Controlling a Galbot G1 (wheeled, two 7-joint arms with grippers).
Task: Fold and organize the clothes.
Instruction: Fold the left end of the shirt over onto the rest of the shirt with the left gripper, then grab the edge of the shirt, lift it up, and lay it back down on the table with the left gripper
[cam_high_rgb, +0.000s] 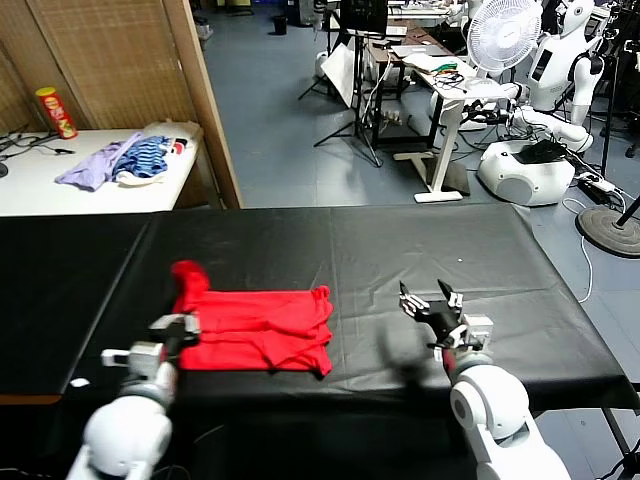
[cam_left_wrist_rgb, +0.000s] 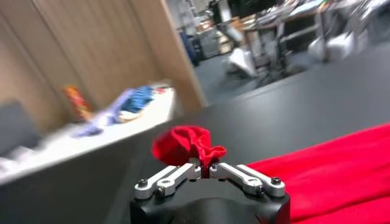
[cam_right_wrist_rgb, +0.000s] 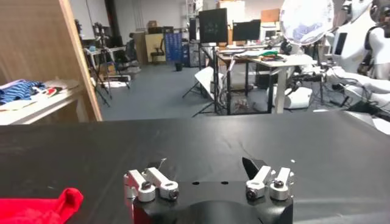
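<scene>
The red T-shirt (cam_high_rgb: 262, 328) lies folded into a rough rectangle on the black table (cam_high_rgb: 400, 250), left of centre. Its left end bunches up into a raised red lump (cam_high_rgb: 188, 276). My left gripper (cam_high_rgb: 188, 322) sits at the shirt's left edge, shut on a pinch of that red fabric (cam_left_wrist_rgb: 190, 146), which rises out of the jaws in the left wrist view. My right gripper (cam_high_rgb: 430, 297) hovers open over bare table to the right of the shirt, nothing between its fingers (cam_right_wrist_rgb: 259, 169). A corner of the red shirt (cam_right_wrist_rgb: 42, 208) shows at the edge of the right wrist view.
A white side table (cam_high_rgb: 100, 190) at the back left holds a heap of lilac and blue-striped garments (cam_high_rgb: 120, 162) and a red can (cam_high_rgb: 55, 112). A wooden panel (cam_high_rgb: 205, 100) stands behind the black table. Desks, a fan and other robots fill the room beyond.
</scene>
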